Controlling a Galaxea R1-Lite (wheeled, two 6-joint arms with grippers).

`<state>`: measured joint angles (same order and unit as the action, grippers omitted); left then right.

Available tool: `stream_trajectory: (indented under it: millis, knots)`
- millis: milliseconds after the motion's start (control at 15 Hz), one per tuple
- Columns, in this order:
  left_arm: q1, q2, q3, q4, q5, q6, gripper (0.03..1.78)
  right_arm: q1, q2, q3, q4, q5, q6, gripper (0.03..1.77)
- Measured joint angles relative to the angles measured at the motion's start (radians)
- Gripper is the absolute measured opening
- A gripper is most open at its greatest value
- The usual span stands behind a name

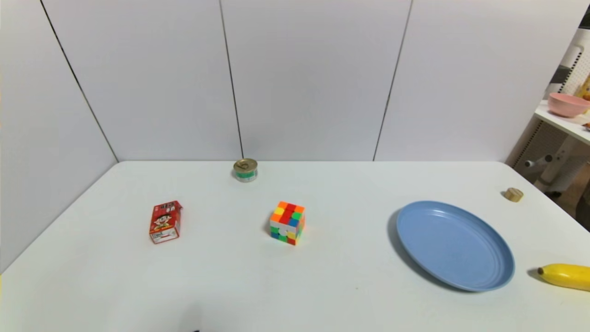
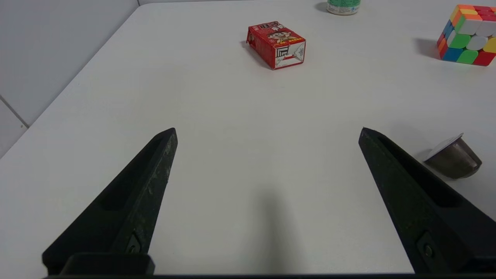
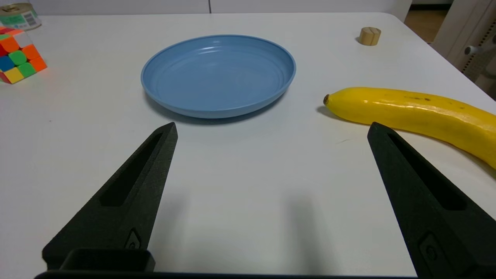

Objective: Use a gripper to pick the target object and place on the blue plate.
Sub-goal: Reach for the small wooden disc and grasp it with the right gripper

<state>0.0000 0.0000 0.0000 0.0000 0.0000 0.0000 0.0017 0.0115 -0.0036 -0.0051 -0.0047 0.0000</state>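
Note:
The target object, a small tan wooden disc with a groove across its face, lies near the table's far right edge, beyond the blue plate. In the right wrist view the disc sits far off past the plate. My right gripper is open over bare table near the front, short of the plate, nothing between its fingers. My left gripper is also open over bare table at the front left. Neither gripper shows in the head view.
A yellow banana lies right of the plate, close to the right gripper. A colourful cube, a red carton and a gold-lidded tin can stand further left. A small foil-lidded capsule lies by the left gripper. A pink bowl sits on a side shelf.

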Motion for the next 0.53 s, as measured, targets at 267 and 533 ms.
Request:
stream_trajectory:
  millis: [267,533]
  knots:
    - [0.000,0.000,0.000,0.000,0.000,0.000,1.69,0.000,0.185,-0.134,-0.003,0.003,0.004,1.69]
    - [0.000,0.000,0.000,0.000,0.000,0.000,1.69,-0.009,0.591,-0.486,0.037,0.000,0.014,1.69]
